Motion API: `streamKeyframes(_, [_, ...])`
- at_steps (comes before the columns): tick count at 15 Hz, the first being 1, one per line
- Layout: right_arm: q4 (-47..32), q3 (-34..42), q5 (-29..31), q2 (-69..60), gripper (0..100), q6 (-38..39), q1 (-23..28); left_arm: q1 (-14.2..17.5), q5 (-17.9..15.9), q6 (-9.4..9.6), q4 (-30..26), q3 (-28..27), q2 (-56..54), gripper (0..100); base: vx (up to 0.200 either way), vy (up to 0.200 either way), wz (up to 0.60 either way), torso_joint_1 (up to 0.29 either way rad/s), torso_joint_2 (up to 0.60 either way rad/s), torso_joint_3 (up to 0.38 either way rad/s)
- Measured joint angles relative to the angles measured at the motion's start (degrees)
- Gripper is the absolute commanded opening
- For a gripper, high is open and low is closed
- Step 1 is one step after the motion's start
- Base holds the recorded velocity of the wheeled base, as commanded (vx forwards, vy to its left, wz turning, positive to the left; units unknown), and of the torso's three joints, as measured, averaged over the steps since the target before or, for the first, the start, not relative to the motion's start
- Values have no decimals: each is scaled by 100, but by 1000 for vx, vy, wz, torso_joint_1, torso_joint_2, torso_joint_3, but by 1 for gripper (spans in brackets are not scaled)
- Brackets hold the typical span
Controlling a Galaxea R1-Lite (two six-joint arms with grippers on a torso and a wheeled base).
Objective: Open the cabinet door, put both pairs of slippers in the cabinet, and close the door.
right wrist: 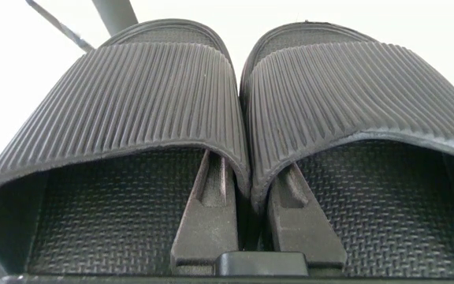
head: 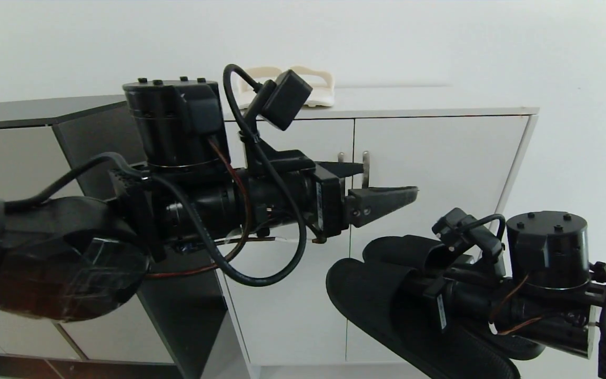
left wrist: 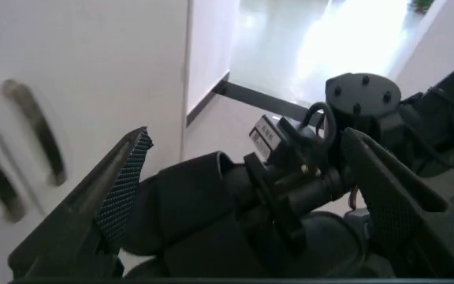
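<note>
Right gripper (right wrist: 252, 209) is clamping the black slippers (right wrist: 164, 102) together for carrying; left gripper (head: 387, 181), open, is facing the door handle (head: 365, 167).

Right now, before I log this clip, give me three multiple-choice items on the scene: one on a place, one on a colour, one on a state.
1. Where does the pale pair of slippers lie?
A. on top of the cabinet
B. on the floor
C. inside the cabinet

2. What colour is the held pair of slippers in the right gripper?
A. red
B. black
C. yellow

3. How do the cabinet doors stand?
A. both shut
B. one swung wide open
C. both taken off

Answers:
1 A: the head view shows the pale pair resting on the cabinet's top surface.
2 B: the right wrist view shows two black ribbed straps, with a finger under each.
3 A: both door fronts lie flush in the head view, and their handles stand side by side.
</note>
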State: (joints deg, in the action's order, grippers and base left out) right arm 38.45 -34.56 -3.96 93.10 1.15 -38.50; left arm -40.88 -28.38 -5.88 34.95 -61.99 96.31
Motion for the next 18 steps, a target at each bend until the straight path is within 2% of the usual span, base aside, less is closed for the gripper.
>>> streamKeyframes(2, [2, 2, -28, 1, 0, -6, 2, 41, -101, -305, -6, -306, 273, 100, 0, 0, 0, 0, 0, 0])
streamKeyframes(3, [2, 6, -63, 0, 0, -6, 2, 72, -257, -485, -4, -449, 411, 100, 0, 0, 0, 0, 0, 0])
streamKeyframes(4, [2, 11, -68, 0, 0, -6, 2, 91, -575, -673, -2, -516, 501, 100, 0, 0, 0, 0, 0, 0])
streamKeyframes(5, [2, 17, -72, -2, 0, -9, 2, 102, -950, -1063, 20, -579, 575, 100, 0, 0, 0, 0, 0, 0])
streamKeyframes(6, [2, 17, -72, -7, 0, -9, 2, 113, -1024, -1254, 40, -684, 639, 100, 0, 0, 0, 0, 0, 0])
streamKeyframes(7, [2, 17, -72, -10, 0, -9, 2, 138, -976, -1323, 55, -800, 713, 100, 0, 0, 0, 0, 0, 0])
streamKeyframes(9, [2, 17, -77, -11, 0, -9, 2, 161, -552, -1330, 38, -990, 881, 100, 0, 0, 0, 0, 0, 0])
streamKeyframes(12, [0, 28, -93, -10, 0, -9, 2, 238, -506, -1303, -46, -1069, 1025, 100, 0, 0, 0, 0, 0, 0])
streamKeyframes(18, [2, 61, -228, 0, 0, -15, 2, 621, -497, -1290, -180, -1097, 1119, 100, 0, 0, 0, 0, 0, 0])
